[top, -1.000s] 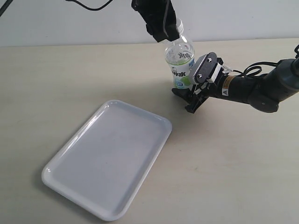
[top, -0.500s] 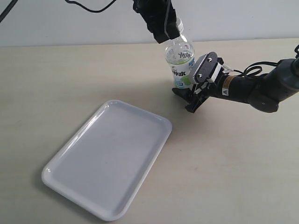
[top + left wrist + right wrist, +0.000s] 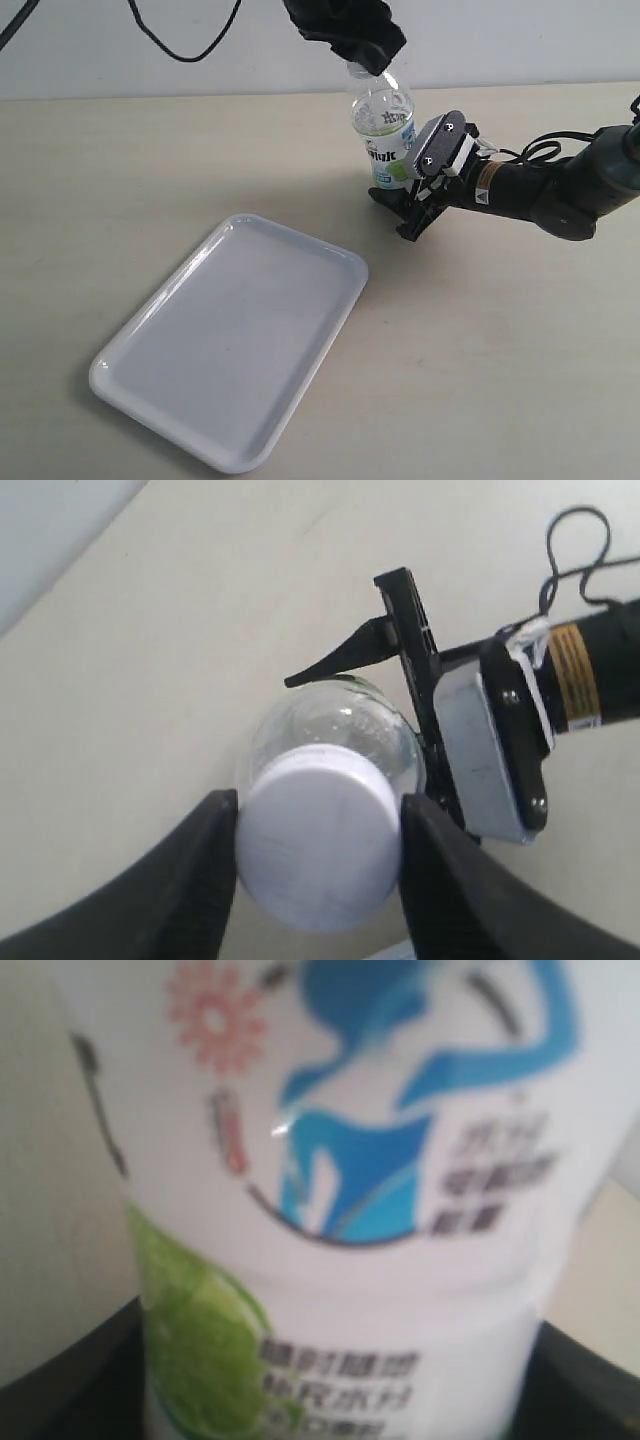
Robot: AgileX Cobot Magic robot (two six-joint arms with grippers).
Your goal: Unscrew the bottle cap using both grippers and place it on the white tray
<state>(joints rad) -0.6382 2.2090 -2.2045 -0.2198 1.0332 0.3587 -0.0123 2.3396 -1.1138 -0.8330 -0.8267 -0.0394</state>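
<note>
Bottle (image 3: 384, 125) stands upright (near the white tray (image 3: 150, 345)); left gripper (image 3: 318, 832) pinches the bottle cap (image 3: 315, 855), right gripper (image 3: 403, 201) pinches its lower part.

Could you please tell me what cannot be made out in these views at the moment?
1. Left wrist view: the bottle cap covers the neck of the bottle, so whether it has loosened is hidden.
2. Exterior view: the left gripper covers the cap; the right gripper covers part of the bottle's lower body.
3. Right wrist view: the label lettering is blurred; the frame's edge cuts off the fingers.
</note>
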